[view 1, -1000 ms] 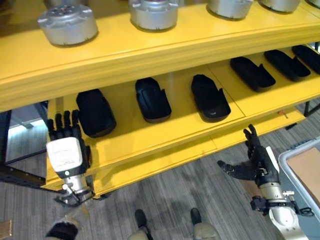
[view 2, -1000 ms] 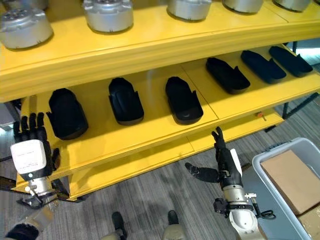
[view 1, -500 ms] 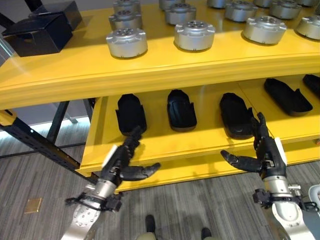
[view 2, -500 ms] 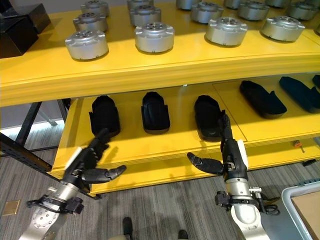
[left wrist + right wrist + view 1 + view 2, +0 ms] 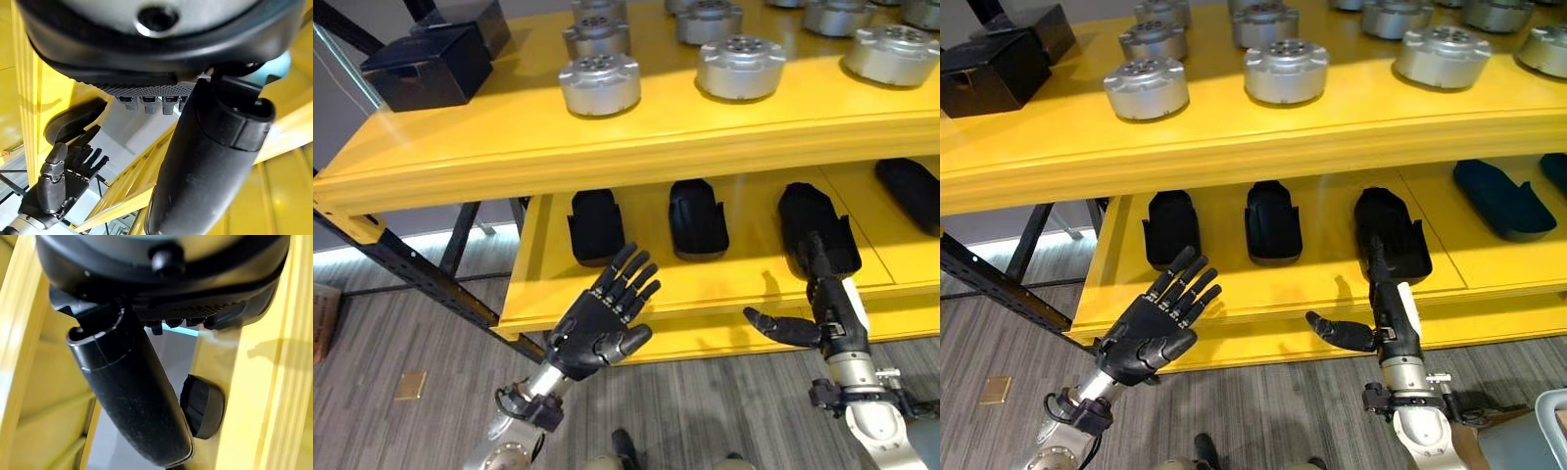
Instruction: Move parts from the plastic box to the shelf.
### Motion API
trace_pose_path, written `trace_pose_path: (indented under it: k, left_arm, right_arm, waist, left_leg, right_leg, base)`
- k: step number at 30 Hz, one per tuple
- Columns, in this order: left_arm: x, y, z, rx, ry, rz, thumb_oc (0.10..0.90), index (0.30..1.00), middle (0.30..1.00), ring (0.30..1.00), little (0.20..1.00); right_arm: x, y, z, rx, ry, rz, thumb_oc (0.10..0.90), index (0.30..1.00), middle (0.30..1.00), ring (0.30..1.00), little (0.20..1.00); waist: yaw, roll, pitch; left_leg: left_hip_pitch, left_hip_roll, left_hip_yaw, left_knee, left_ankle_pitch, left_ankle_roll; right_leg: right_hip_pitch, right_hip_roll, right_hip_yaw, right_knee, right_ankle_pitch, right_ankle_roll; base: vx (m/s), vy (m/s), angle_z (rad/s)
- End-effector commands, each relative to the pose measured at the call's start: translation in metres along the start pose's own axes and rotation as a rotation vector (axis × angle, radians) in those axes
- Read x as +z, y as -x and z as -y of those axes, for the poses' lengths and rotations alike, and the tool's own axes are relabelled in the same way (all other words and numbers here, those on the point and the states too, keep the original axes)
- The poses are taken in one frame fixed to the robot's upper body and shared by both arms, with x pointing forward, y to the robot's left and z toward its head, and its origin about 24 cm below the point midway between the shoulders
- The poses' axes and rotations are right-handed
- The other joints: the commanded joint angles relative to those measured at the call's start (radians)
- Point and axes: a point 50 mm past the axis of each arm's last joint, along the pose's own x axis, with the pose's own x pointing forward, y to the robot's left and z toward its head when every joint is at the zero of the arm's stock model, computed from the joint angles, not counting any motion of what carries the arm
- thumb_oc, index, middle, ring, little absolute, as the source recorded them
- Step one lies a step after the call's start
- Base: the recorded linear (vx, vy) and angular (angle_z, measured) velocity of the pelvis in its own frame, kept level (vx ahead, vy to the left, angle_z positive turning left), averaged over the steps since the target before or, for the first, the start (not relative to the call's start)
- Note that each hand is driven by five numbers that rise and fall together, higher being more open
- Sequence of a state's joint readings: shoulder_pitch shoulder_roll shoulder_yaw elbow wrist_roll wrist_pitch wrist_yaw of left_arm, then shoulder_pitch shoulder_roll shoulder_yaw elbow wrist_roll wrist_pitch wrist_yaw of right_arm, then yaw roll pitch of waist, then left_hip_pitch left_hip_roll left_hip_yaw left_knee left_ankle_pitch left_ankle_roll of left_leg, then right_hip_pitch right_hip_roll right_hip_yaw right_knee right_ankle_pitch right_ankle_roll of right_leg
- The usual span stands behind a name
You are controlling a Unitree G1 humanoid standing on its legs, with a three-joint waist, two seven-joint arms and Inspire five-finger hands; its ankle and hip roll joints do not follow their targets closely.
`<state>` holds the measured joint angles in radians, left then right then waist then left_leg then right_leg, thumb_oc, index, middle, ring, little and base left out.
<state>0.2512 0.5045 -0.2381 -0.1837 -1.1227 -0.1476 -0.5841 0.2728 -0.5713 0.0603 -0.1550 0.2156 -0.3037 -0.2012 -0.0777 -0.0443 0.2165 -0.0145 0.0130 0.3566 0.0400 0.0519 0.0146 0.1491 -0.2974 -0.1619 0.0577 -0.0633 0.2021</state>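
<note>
Fingers spread on left hand point(image 5: 597, 331) and right hand point(image 5: 827, 315), both held empty before yellow metal shelf point(image 5: 636, 147) of black moulded parts point(image 5: 698, 216).

Seen from the head, looking steeply down and forward at a yellow shelf point(image 5: 636, 137) from fairly near, with grey floor point(image 5: 431, 323) along the bottom. Paired eye views set slightly apart, sharing almost the whole scene: silver round parts point(image 5: 599, 84) on the upper level, black parts point(image 5: 1273, 220) on the lower level, left hand point(image 5: 602, 328) rising from lower left, right hand point(image 5: 1386, 313) from lower right. Left wrist view: very close, along its own thumb point(image 5: 205, 161), toward yellow shelf boards and the right hand farther off. Right wrist view: equally close, along its thumb point(image 5: 132, 401), facing the shelf's yellow edge and one black part beyond.
</note>
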Motion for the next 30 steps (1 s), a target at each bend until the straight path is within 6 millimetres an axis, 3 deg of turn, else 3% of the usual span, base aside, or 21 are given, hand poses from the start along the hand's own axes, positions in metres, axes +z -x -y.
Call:
trace_pose_path:
  k: [1, 7, 11, 13, 15, 19, 22, 30]
  left_arm:
    - [0.038, -0.016, 0.015, -0.167, -0.131, 0.183, 0.9, 1.0, 1.0, 1.0, 1.0]
    - [0.039, -0.018, 0.016, -0.194, -0.13, 0.169, 0.9, 1.0, 1.0, 1.0, 1.0]
    - [0.039, -0.023, 0.014, -0.236, -0.116, 0.161, 0.9, 1.0, 1.0, 1.0, 1.0]
    - [0.039, -0.025, 0.014, -0.241, -0.121, 0.161, 0.9, 1.0, 1.0, 1.0, 1.0]
    - [0.04, -0.025, 0.013, -0.238, -0.135, 0.167, 0.9, 1.0, 1.0, 1.0, 1.0]
    - [0.042, -0.027, 0.011, -0.228, -0.158, 0.168, 0.9, 1.0, 1.0, 1.0, 1.0]
    - [0.039, -0.029, 0.012, -0.242, -0.135, 0.159, 0.9, 1.0, 1.0, 1.0, 1.0]
    - [0.04, -0.028, 0.009, -0.186, -0.114, 0.2, 0.9, 1.0, 1.0, 1.0, 1.0]
  right_arm:
    - [0.054, -0.026, 0.011, -0.011, 0.011, 0.327, 0.9, 1.0, 1.0, 1.0, 1.0]
    - [0.057, -0.028, 0.008, 0.019, 0.006, 0.34, 0.9, 1.0, 1.0, 1.0, 1.0]
    - [0.059, -0.031, 0.007, 0.031, -0.001, 0.351, 0.9, 1.0, 1.0, 1.0, 1.0]
    - [0.058, -0.032, 0.007, 0.04, 0.006, 0.361, 0.9, 1.0, 1.0, 1.0, 1.0]
    - [0.06, -0.033, 0.006, 0.056, 0.015, 0.375, 0.9, 1.0, 1.0, 1.0, 1.0]
    - [0.066, -0.036, 0.002, 0.077, 0.005, 0.386, 0.9, 1.0, 1.0, 1.0, 1.0]
    - [0.069, -0.036, -0.006, 0.115, -0.002, 0.391, 0.9, 1.0, 1.0, 1.0, 1.0]
    - [0.063, -0.039, -0.009, 0.129, 0.0, 0.345, 0.9, 1.0, 1.0, 1.0, 1.0]
  waist:
    - [0.015, 0.016, -0.038]
    - [0.014, 0.014, -0.051]
    - [0.009, 0.018, -0.034]
    - [0.01, 0.015, -0.024]
    - [0.012, 0.007, -0.018]
    - [0.009, -0.011, -0.024]
    - [0.013, -0.011, -0.03]
    - [0.025, -0.012, -0.058]
  left_leg:
    - [0.068, 0.002, -0.11, 0.033, -0.156, -0.006]
    - [0.09, -0.003, -0.124, -0.032, -0.136, 0.013]
    - [0.091, 0.005, -0.132, -0.05, -0.127, 0.042]
    - [0.09, 0.013, -0.129, -0.05, -0.122, 0.043]
    - [0.092, 0.022, -0.125, -0.048, -0.119, 0.038]
    - [0.092, 0.055, -0.157, -0.052, -0.117, 0.006]
    - [0.115, 0.084, -0.161, -0.082, -0.112, -0.024]
    - [0.127, 0.133, -0.193, -0.117, -0.087, -0.069]
  right_leg:
    - [-0.079, 0.22, -0.019, -0.001, -0.007, -0.125]
    - [-0.101, 0.229, -0.015, 0.063, -0.034, -0.119]
    - [-0.198, 0.21, -0.011, 0.283, -0.017, -0.09]
    - [-0.226, 0.178, -0.013, 0.321, 0.008, -0.071]
    - [-0.22, 0.149, -0.01, 0.287, 0.032, -0.058]
    - [-0.174, 0.083, 0.062, 0.071, 0.114, -0.026]
    - [-0.162, 0.036, 0.079, -0.014, 0.174, 0.001]
    - [-0.097, 0.04, 0.063, -0.09, 0.123, 0.011]
  base:
    - [0.05, 0.119, -0.06]
    - [0.02, 0.128, -0.08]
    - [-0.05, 0.101, -0.02]
    - [-0.05, 0.018, -0.12]
    - [-0.01, -0.061, -0.05]
    - [0.02, -0.172, -0.05]
    - [0.06, -0.258, 0.16]
    - [0.06, -0.258, 0.27]
